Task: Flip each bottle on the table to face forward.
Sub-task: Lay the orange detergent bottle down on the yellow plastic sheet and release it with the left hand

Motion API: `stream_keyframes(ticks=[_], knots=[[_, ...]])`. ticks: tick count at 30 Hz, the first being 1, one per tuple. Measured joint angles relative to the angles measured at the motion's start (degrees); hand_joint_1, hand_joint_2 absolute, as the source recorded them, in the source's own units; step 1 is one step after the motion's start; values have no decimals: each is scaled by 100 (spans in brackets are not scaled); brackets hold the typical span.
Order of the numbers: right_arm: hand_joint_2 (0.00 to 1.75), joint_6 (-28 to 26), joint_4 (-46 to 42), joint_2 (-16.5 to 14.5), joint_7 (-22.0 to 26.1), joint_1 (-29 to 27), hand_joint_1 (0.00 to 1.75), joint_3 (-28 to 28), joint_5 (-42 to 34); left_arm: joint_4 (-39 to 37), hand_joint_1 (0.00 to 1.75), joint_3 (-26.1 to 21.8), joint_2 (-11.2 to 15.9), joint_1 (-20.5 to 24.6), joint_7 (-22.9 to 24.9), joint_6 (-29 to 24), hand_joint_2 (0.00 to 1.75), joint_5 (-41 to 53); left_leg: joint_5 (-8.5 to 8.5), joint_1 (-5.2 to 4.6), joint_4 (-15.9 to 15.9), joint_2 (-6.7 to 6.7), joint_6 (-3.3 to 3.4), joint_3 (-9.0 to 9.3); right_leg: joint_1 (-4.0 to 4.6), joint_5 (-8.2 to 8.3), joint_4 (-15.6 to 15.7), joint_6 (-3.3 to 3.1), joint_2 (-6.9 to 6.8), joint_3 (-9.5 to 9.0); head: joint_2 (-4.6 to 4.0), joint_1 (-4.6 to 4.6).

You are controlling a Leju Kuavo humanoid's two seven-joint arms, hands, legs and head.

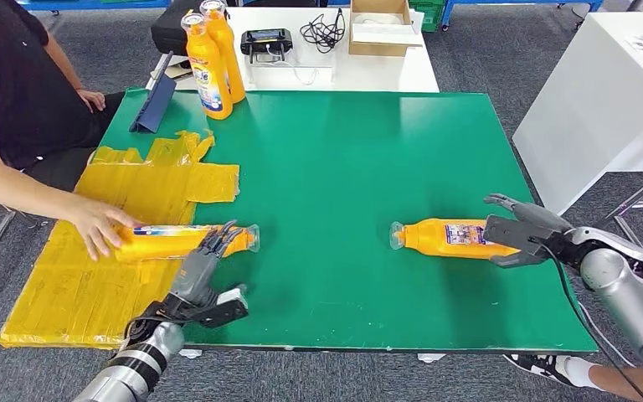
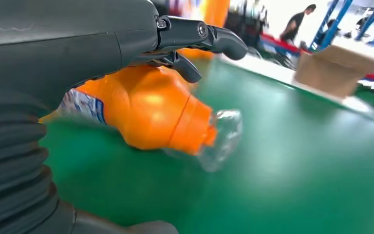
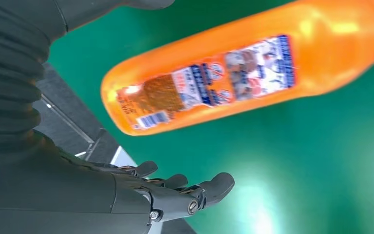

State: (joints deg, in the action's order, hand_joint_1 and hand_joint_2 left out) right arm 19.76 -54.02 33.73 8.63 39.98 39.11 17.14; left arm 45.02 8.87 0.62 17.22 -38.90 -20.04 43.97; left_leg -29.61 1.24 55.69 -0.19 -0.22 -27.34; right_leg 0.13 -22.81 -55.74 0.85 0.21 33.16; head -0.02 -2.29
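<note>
Bottles lie on their sides on the green table [image 1: 343,167]: one orange bottle [image 1: 180,241] at about 8 o'clock, partly over a patch of yellow tape [image 1: 126,251], its clear cap pointing to 3 o'clock, and a second orange bottle [image 1: 448,237] at about 4 o'clock, its clear cap pointing to 9 o'clock.

The head view shows the left hand [image 1: 209,255] lying over the neck end of the first bottle, while a person's hand [image 1: 99,226] rests on its base end. The left wrist view adds what that view hides: the dark fingers [image 2: 209,39] arch over the bottle's shoulder, spread rather than closed around it; whether they touch it I cannot tell.

In the head view the right hand [image 1: 515,239] sits at the base end of the second bottle, fingers apart. The right wrist view shows that bottle's label side, with a barcode and blue and white print too blurred to read, and the fingers [image 3: 195,187] held loosely spread, apart from the bottle.

Two more orange bottles [image 1: 213,59] stand upright at 11 o'clock; the nearer one's blue lettering is too small to read. A cardboard box [image 1: 379,25] sits on the white table [image 1: 385,71] at 12 o'clock.
</note>
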Motion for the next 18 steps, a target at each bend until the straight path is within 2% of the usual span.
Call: stream_keyframes(ticks=[4,7,9,18], knots=[[175,-139,197,25,78,-14,0,104,80,661,0,-2,-40,-125,-132,1971,0,-2200,0,-2,0,0,1,-5,-2,0,1,0,-2,0,0,0],[175,-285,518,-78,240,-1,0,181,288,1127,0,-3,-99,-250,-134,3078,0,-3207,0,-1,0,1,1,-9,-2,0,0,0,-1,1,0,0],[175,-412,756,-195,343,1,0,233,416,1343,0,-7,-166,-301,-134,3433,0,-3470,0,-1,0,3,1,-7,-1,0,0,0,-1,2,0,1],[175,-1071,1650,-805,392,135,0,334,1035,1981,0,4,-369,-481,-134,3706,0,-3596,0,2,-1,15,1,-6,2,0,-1,0,6,4,0,1]])
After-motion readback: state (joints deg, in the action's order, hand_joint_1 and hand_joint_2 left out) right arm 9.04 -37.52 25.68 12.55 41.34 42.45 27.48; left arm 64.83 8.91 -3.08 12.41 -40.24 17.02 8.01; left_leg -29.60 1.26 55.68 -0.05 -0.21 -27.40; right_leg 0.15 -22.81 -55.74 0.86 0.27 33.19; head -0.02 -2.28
